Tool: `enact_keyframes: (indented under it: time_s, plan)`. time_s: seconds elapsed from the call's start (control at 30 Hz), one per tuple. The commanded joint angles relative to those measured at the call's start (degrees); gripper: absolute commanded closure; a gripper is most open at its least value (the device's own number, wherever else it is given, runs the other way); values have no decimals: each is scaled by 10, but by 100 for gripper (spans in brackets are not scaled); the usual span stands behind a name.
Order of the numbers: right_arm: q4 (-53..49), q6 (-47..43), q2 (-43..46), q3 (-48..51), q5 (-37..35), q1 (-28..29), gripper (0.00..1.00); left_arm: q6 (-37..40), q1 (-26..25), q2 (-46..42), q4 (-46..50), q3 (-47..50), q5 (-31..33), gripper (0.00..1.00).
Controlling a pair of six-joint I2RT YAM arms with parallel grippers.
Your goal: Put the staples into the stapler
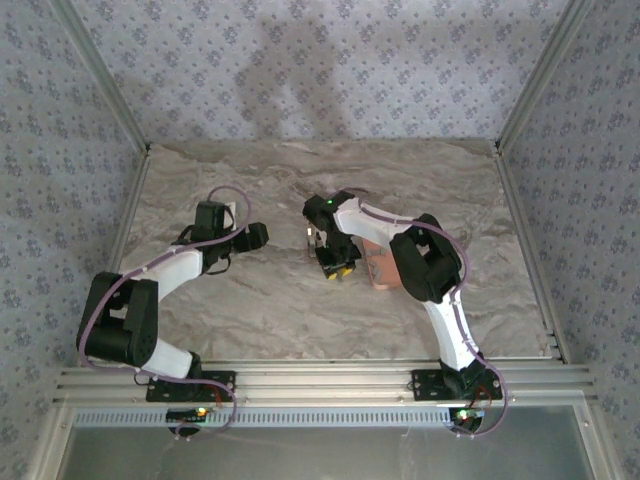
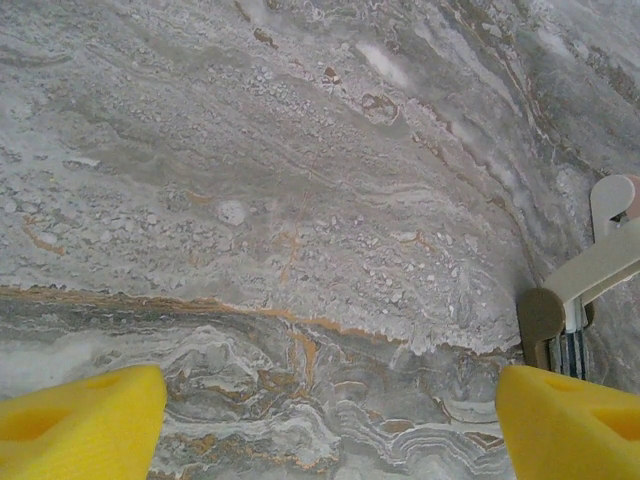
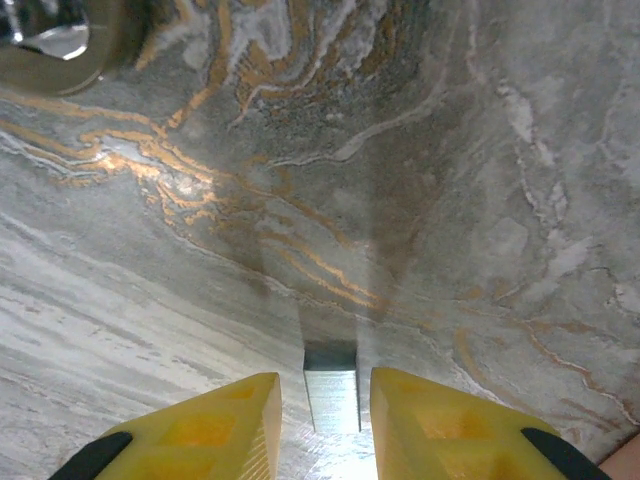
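Right gripper [image 3: 326, 382] narrowly parted, staple strip [image 3: 331, 400] between its yellow fingers [image 3: 225, 420] on marbled table [image 3: 480, 200], left gripper [image 2: 330, 400] wide open, empty

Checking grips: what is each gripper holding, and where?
Nothing in the open left gripper. A staple strip sits inside the right gripper, slight gaps either side; gripped or not, unclear.

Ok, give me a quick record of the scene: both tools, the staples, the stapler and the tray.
left tool: wide open, empty, over bare table
right tool: slightly open, low over the table
staples: strip between the right tool's fingers, a gap on each side
stapler: at the right edge of the left wrist view, not held
tray: salmon, beside the right arm
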State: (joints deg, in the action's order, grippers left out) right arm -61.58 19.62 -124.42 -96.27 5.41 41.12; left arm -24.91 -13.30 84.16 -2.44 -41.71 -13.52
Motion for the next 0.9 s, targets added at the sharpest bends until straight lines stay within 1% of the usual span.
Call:
enact_keyframes:
  time_s: [0.0,0.3,0.43,0.57,0.7,0.77,0.87]
  plan:
    - [-21,-7,-12,-19,-5,-1,71,-7,-4,0,-20,7,-7,15]
    - [-10,6,-26,-17,0,-4,74,-9,-5,3,-24,7,-9,15]
    - [-15,9,-31,-11,-18,-2,74,-9,-5,2,-22,7,-10,15]
    - [6,24,-28,7,-21,-1,81,-10,-5,1,-21,7,-12,15]
    - [69,45,10,43,-30,-1,83,-16,-5,-3,-26,10,-11,15]
    - [118,58,48,69,-44,-3,83,-24,-6,-5,-36,15,-11,15]
    - [220,61,111,113,-74,-8,83,-41,-8,-3,-63,30,-7,15]
